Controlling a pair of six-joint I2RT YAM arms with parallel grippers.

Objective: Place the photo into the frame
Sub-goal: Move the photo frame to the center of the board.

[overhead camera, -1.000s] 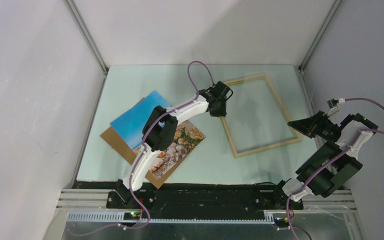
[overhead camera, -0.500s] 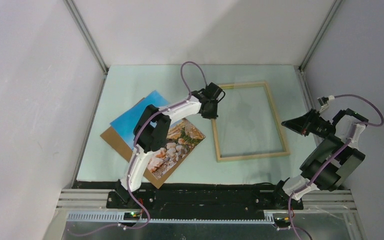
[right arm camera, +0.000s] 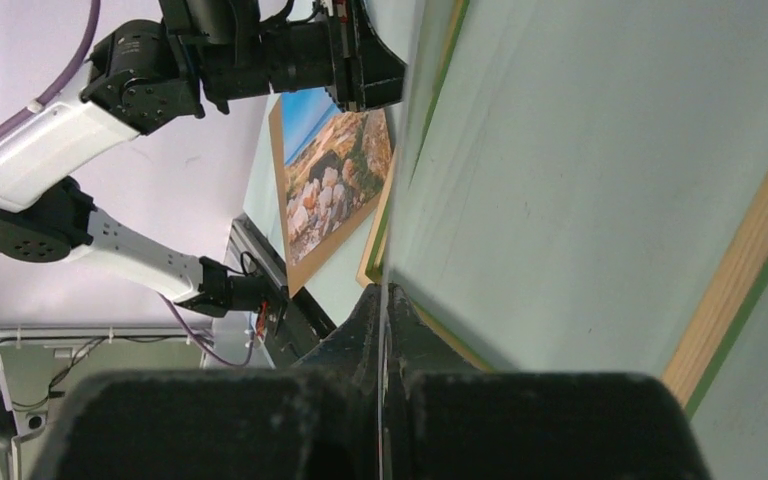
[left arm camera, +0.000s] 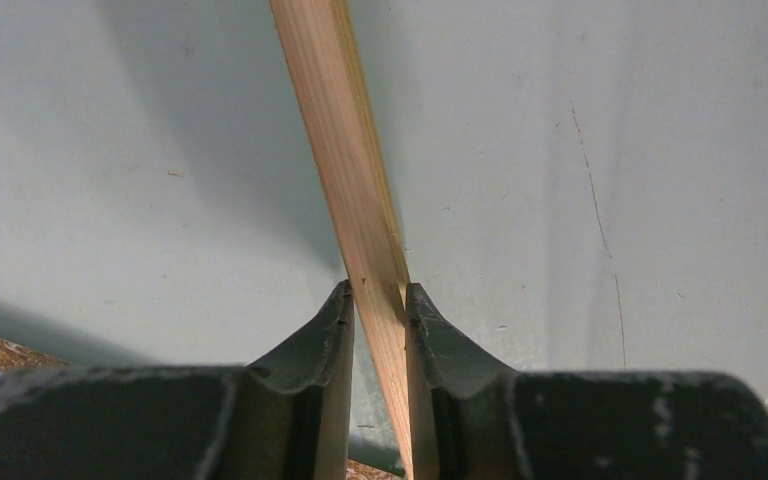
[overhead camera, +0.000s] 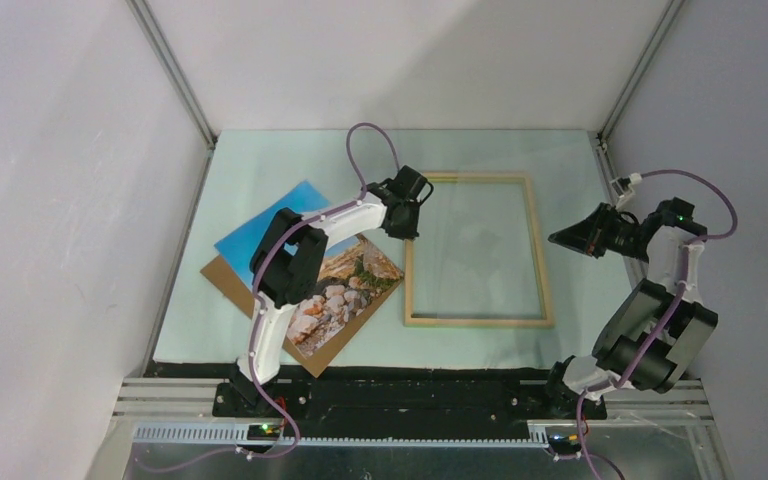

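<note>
Photo (overhead camera: 352, 277) just beside frame (overhead camera: 475, 321)

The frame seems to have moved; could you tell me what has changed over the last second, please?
The left gripper, clamped on the left rail of the frame, has swung it from tilted to square with the table edge and dragged it left, close to the photo. The right gripper, shut, drifted slightly left. The photo shifted slightly left.

The photo (overhead camera: 345, 285) lies on the table (overhead camera: 260, 170), just left of the frame (overhead camera: 475, 321).
</note>
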